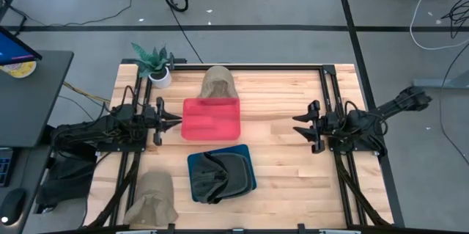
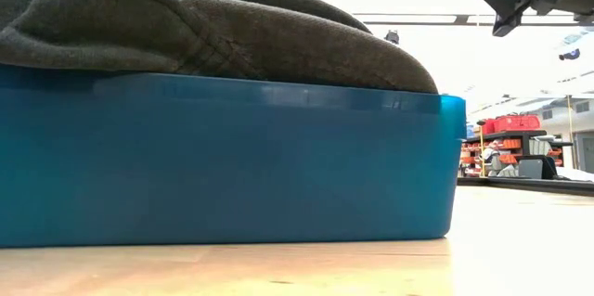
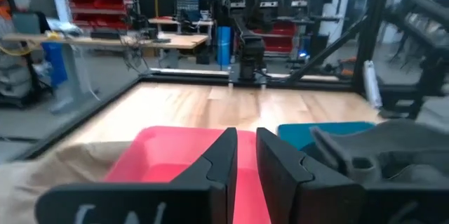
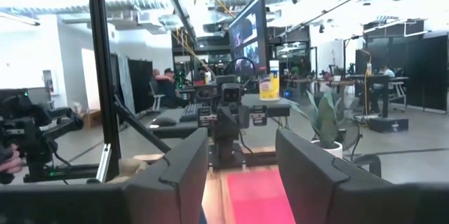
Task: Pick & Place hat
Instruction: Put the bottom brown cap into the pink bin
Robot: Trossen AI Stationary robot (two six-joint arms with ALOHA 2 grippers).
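Two trays mid-table: red tray (image 1: 212,119), blue tray (image 1: 247,168) holding a dark grey hat (image 1: 217,175). One tan hat (image 1: 218,83) against the red tray's far edge, another tan hat (image 1: 152,199) at the near left edge. Left gripper (image 1: 178,122) beside the red tray, fingers narrowly parted, perhaps empty. Right gripper (image 1: 296,126) spread, hovering empty, well apart from both trays.

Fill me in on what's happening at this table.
Nothing is being handled at this moment. The left end effector hovers empty at the edge of the empty red tray, fingers nearly together. The right end effector waits open on the other side. A dark grey hat already lies in the blue tray. One tan hat sits behind the red tray, another at the table's front left corner.
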